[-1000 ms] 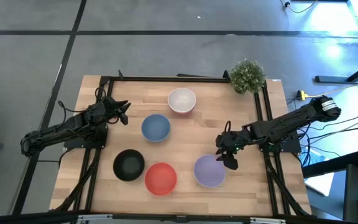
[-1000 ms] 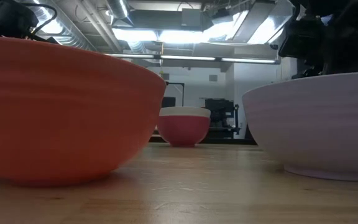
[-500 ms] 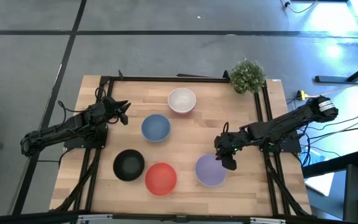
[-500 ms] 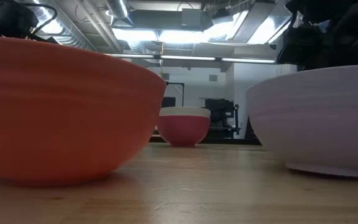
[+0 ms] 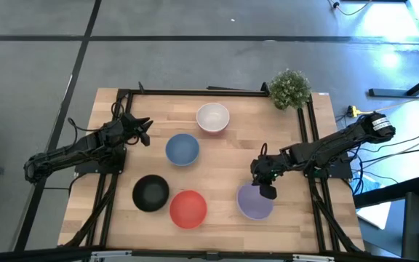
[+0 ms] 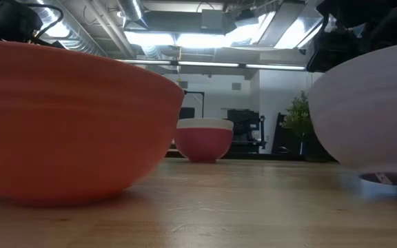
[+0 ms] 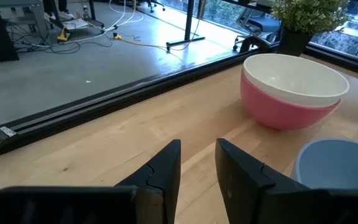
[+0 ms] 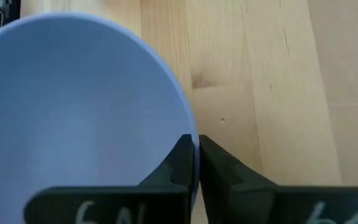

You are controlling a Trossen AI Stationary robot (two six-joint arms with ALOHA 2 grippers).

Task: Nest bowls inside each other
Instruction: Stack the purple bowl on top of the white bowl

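The lavender bowl is at the table's near right, with my right gripper shut on its rim. The white bowl sits nested in the crimson-pink bowl at the far middle. The blue bowl, the black bowl and the red-orange bowl stand apart on the wood. My left gripper hovers open left of the blue bowl, holding nothing. My right gripper pinches the lavender bowl's rim on the bowl's far right side, one finger inside the bowl and one finger outside. The fingers slant down from the far right. In the low view the bowl is tilted, its foot raised off the wood.
A green potted plant stands at the far right corner. Black frame rails run along the far edge and both sides. Bare wood lies between the blue bowl and the lavender bowl.
My right gripper has shut on the lavender bowl's rim and drawn it toward the table's right edge. The bowl has slid that way, tipped and come up off the wood at its foot.
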